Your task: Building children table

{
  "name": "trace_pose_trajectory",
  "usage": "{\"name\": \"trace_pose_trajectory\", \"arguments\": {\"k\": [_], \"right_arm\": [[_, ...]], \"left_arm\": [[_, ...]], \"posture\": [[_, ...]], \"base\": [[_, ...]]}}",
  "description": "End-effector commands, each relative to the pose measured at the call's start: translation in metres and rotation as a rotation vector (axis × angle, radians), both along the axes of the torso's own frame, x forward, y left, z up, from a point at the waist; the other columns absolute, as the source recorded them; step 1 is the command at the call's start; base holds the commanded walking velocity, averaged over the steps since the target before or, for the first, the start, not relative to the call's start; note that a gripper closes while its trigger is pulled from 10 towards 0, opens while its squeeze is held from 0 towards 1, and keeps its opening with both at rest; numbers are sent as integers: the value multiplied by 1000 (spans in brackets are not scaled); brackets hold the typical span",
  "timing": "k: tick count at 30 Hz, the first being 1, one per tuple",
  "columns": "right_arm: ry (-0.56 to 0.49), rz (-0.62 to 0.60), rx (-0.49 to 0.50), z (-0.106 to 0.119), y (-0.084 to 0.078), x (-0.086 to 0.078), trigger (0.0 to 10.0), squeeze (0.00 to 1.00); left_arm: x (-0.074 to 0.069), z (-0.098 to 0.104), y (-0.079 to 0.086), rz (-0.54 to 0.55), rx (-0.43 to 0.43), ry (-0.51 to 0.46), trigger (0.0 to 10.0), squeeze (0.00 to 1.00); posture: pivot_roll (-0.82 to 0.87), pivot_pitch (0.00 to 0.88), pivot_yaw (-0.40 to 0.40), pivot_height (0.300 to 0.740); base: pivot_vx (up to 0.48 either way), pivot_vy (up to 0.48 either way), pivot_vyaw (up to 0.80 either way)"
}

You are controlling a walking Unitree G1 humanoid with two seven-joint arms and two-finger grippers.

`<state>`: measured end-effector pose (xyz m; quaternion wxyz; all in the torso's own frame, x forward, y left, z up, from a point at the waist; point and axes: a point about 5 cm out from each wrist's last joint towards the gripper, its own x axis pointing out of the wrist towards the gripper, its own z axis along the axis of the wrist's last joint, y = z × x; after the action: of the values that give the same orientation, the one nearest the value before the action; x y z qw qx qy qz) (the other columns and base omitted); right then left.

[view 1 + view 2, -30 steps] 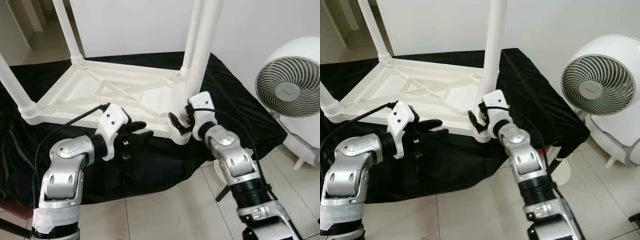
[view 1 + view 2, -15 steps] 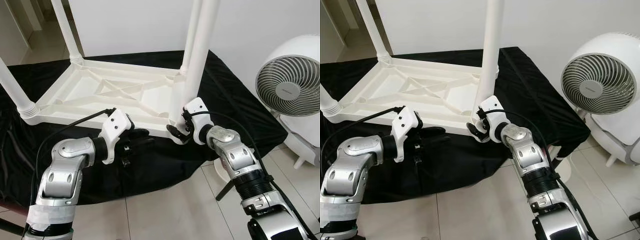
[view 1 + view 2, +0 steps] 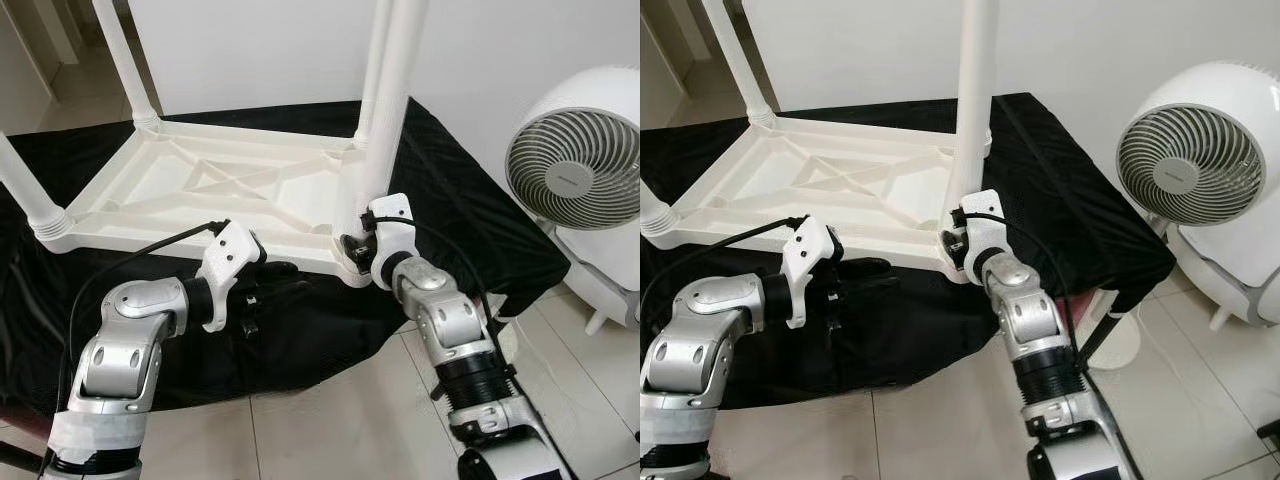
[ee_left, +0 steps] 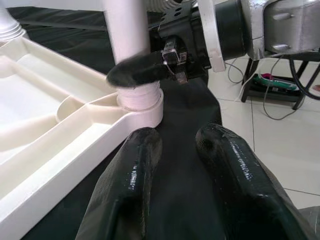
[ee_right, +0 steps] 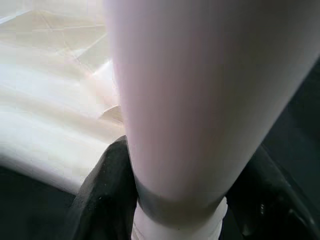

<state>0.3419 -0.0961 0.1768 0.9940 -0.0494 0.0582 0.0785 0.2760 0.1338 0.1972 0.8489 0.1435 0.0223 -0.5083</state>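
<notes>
The right gripper (image 3: 352, 247) was closed round the base of the near-right leg (image 3: 385, 120), one black finger (image 5: 102, 195) seen on each side of the white tube just above its threaded collar. The left gripper (image 3: 275, 285) was held slightly parted and empty, its fingers (image 4: 131, 185) resting low over the black cloth (image 3: 440, 190), pointed toward 3 o'clock at that same corner.

The upturned table top (image 3: 200, 185) lay on the cloth-covered worktop with four legs standing in its corner sockets, so the build was judged nearly done; seating or tightening of the near-right leg appeared to be what remained.

The collar and socket (image 4: 141, 100) were shown clearly in the left wrist view, with a right finger across them. The fan (image 3: 575, 170) at 3 o'clock was shown in the head views.
</notes>
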Motion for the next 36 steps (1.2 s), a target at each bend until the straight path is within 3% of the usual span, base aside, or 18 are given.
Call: {"name": "trace_pose_trajectory", "arguments": {"k": [1, 4, 8, 9, 10, 12, 13, 14, 15, 19, 20, 21, 22, 23, 26, 30, 33, 36], "right_arm": [[51, -151, -10, -12, -15, -3, 0, 0], [35, -308, 28, -16, -6, -15, 0, 0], [26, -268, 15, -15, 1, -15, 0, 0], [1, -267, -12, -12, 3, -15, 2471, 0], [-13, -224, -26, -9, 5, -13, 10000, 0], [-37, -179, -24, -5, 6, -11, 10000, 0], [-49, -124, -27, -2, 8, -9, 10000, 110], [-49, -124, -27, -2, 8, -9, 10000, 110], [-72, -52, -23, 2, 11, -8, 10000, 1000], [-101, 89, -30, 10, 19, -10, 10000, 1000], [-120, 200, -45, 14, 24, -14, 10000, 0], [-127, 328, -80, 17, 26, -18, 10000, 0], [-127, 328, -80, 17, 26, -18, 10000, 0], [-134, 434, -129, 18, 25, -22, 10000, 0], [-131, 585, -218, 18, 19, -28, 10000, 0], [-79, 633, -268, 15, 7, -23, 10000, 0], [-21, 624, -336, 11, -7, -9, 10000, 0], [13, 685, -346, 8, -8, -8, 10000, 0]], "left_arm": [[2, -1, 3, 91, -10, -20, 10000, 0], [2, -3, 4, 91, -10, -13, 10000, 0], [2, -3, 4, 91, -10, -13, 10000, 0], [2, -3, 4, 92, -10, -13, 10000, 0], [2, -3, 5, 96, -9, -14, 10000, 0], [2, -3, 6, 101, -9, -16, 10000, 0], [2, -2, 7, 106, -9, -18, 10000, 0], [2, -2, 7, 106, -9, -18, 10000, 0], [2, -3, 7, 110, -9, -18, 10000, 0], [2, -3, 7, 116, -10, -19, 10000, 0], [2, -3, 8, 124, -12, -20, 10000, 0], [3, -4, 9, 137, -14, -21, 10000, 0], [3, -4, 9, 137, -14, -21, 10000, 0], [4, -4, 9, 147, -16, -21, 10000, 0], [5, -4, 10, 157, -18, -22, 10000, 0], [6, -3, 10, 159, -19, -24, 10000, 0], [5, -1, 12, 167, -19, -25, 10000, 0], [5, -2, 15, 181, -15, -22, 10000, 0]], "posture": [[-62, 89, 40, 740], [-66, 87, 42, 740], [-63, 82, 42, 740], [-63, 82, 42, 740], [-60, 79, 38, 740], [-60, 79, 38, 740], [-60, 79, 38, 740], [-60, 79, 38, 740], [-60, 76, 38, 740], [-61, 75, 36, 740], [-61, 75, 36, 740], [-61, 71, 36, 740], [-61, 71, 36, 740], [-63, 70, 38, 740], [-64, 72, 40, 740], [-63, 76, 41, 740], [-61, 80, 43, 740], [-58, 83, 45, 740]], "base": [[0, 0, 0], [0, 0, 0], [0, 0, 0], [0, 0, 0], [0, 0, 0], [0, 0, 0], [0, 0, 0], [0, 0, 0], [0, 0, 0], [0, 0, 0], [0, 0, 0], [0, 0, 0], [0, 0, 0], [0, 0, 0], [0, 0, 0], [0, 0, 0], [0, 0, 0], [0, 0, 0]]}}
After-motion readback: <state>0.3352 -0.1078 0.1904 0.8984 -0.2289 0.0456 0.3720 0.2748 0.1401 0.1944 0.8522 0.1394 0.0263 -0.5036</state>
